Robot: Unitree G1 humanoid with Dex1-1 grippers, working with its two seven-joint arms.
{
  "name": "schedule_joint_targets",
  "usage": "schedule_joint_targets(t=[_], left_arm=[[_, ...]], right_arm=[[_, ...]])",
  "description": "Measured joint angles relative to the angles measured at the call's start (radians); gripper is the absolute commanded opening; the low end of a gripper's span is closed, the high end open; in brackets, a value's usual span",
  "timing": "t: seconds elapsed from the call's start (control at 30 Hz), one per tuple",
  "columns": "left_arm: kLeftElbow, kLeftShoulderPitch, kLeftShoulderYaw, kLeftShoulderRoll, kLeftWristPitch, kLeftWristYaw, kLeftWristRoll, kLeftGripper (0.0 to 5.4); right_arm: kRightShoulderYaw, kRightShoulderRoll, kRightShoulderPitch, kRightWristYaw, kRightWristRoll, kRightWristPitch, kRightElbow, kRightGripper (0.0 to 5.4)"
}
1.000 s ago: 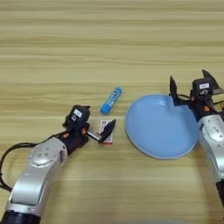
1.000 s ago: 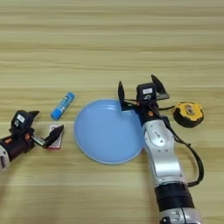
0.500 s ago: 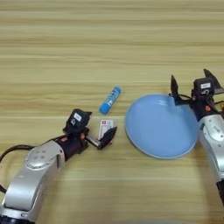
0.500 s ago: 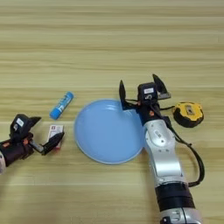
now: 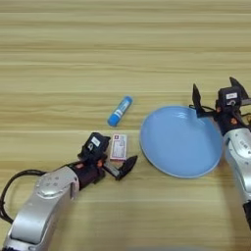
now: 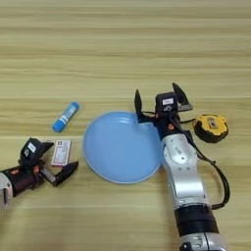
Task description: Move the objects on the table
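the desk [image 5: 59, 44] carried everything loose, and as far as could be judged the moving had barely begun: none of the three small objects sat anywhere that looked like a goal. the large round blue plate [image 5: 180, 141], the only container in sight, lay at the middle of the desk and was empty, with nothing resting in its bowl. the right claw [image 6: 161, 100] hovered at the plate's far right rim with its two black fingers spread wide and nothing between them. the left claw [image 5: 116, 159] lay low on the desk left of the plate, fingers open, one tip beside the near edge of the flat red-and-white box [image 5: 118, 147]; it had hold of nothing, and whether it touched the box could not be told. the yellow-and-black tape measure [image 6: 211, 127] sat right of the right arm, apart from the plate. the blue tube [image 5: 120, 111] lay tilted just beyond the box, left of the plate. all three probably remained to be moved.
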Motion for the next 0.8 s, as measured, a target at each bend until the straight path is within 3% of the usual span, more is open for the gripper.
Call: schedule_joint_targets(t=[0.37, 0.8], left_arm=[[0.035, -0.001, -0.006, 0.001, -0.031, 0.011, 0.022, 5.36], [0.102, -0.032, 0.005, 0.000, -0.071, 0.034, 0.026, 3.92]], right_arm=[[0.000, 0.000, 0.000, 0.000, -0.006, 0.000, 0.000, 5.40], [-0.002, 0.000, 0.000, 0.000, -0.007, 0.000, 0.000, 5.40]])
